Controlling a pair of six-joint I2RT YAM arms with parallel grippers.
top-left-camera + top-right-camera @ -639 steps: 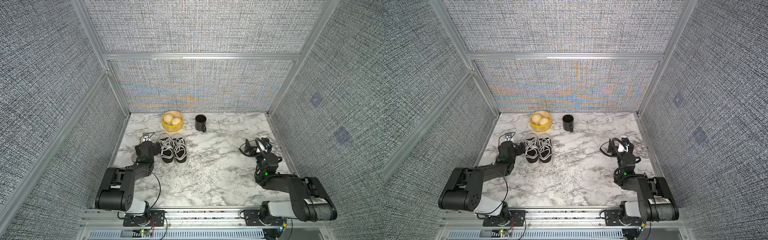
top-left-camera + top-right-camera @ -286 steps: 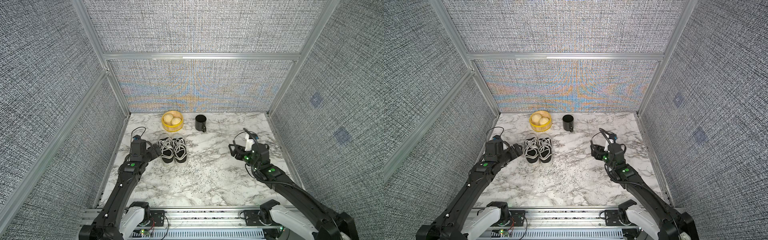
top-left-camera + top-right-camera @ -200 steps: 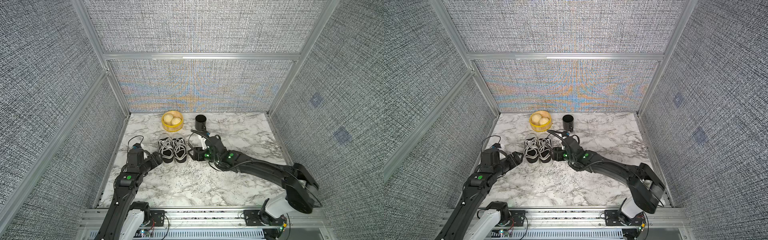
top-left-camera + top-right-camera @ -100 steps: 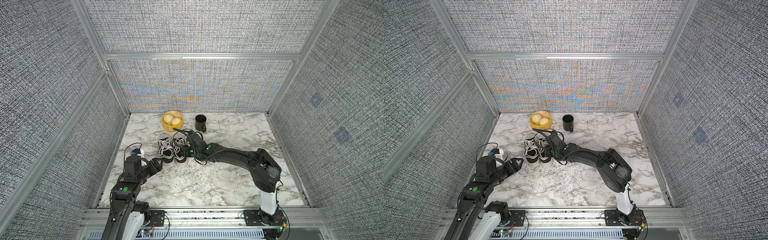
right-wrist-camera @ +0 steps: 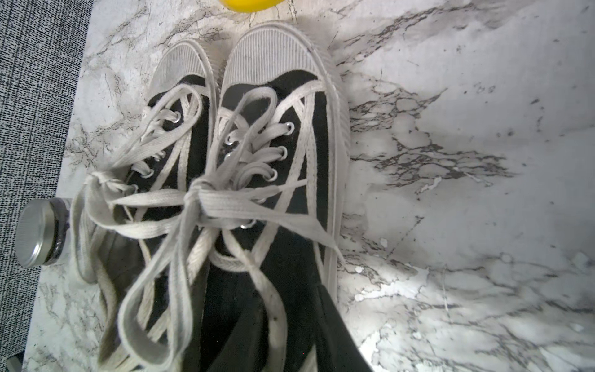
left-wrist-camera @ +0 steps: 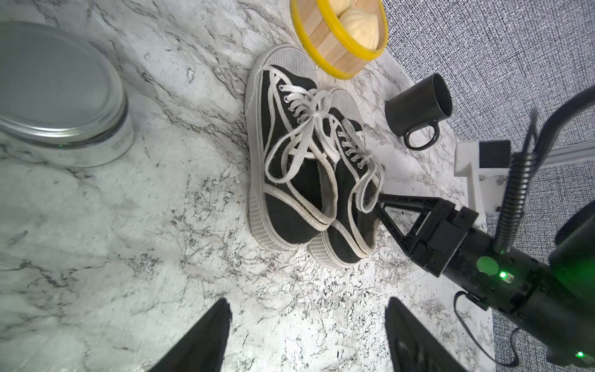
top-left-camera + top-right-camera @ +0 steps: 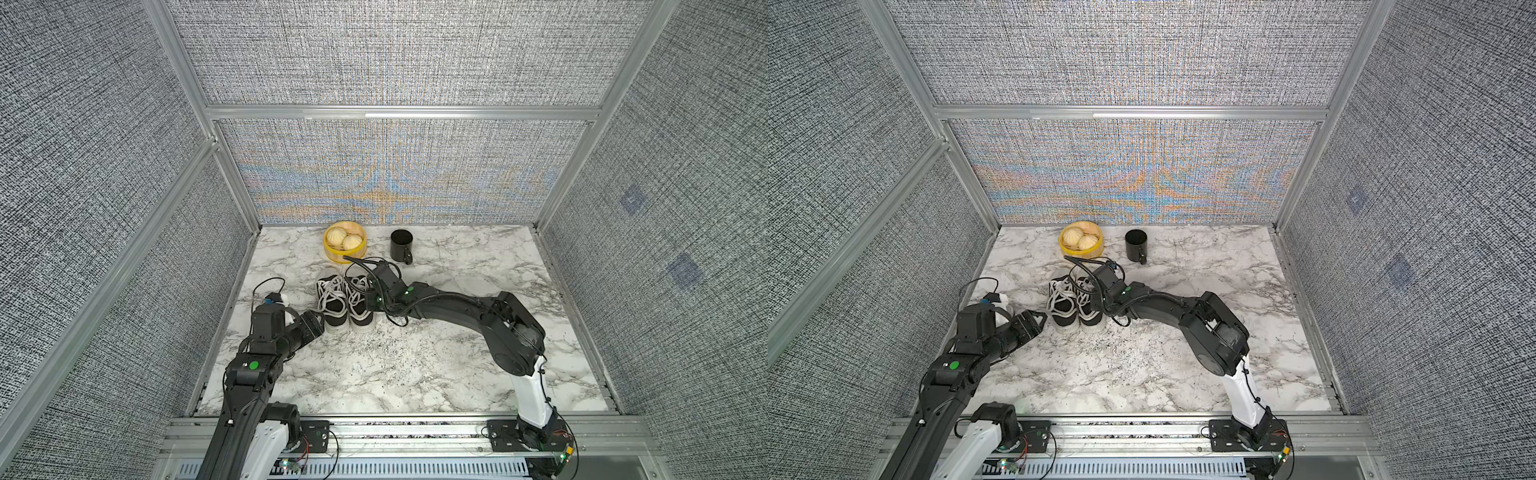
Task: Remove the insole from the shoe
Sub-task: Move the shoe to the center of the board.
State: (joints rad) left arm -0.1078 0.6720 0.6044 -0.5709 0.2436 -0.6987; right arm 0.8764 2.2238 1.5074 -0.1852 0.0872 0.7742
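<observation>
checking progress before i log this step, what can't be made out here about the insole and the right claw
- Insole: unseen in every view; laces and the shoe upper cover the opening in the right wrist view.
- Right claw: open or shut unclear; side-on in the left wrist view, cropped by the right wrist view's edge, hidden under its arm in both top views.

No legible text anywhere. Only candidate is faint moulded lettering on the right gripper (image 6: 377, 206) finger (image 6: 402, 215) in the left wrist view, too blurred to read.
</observation>
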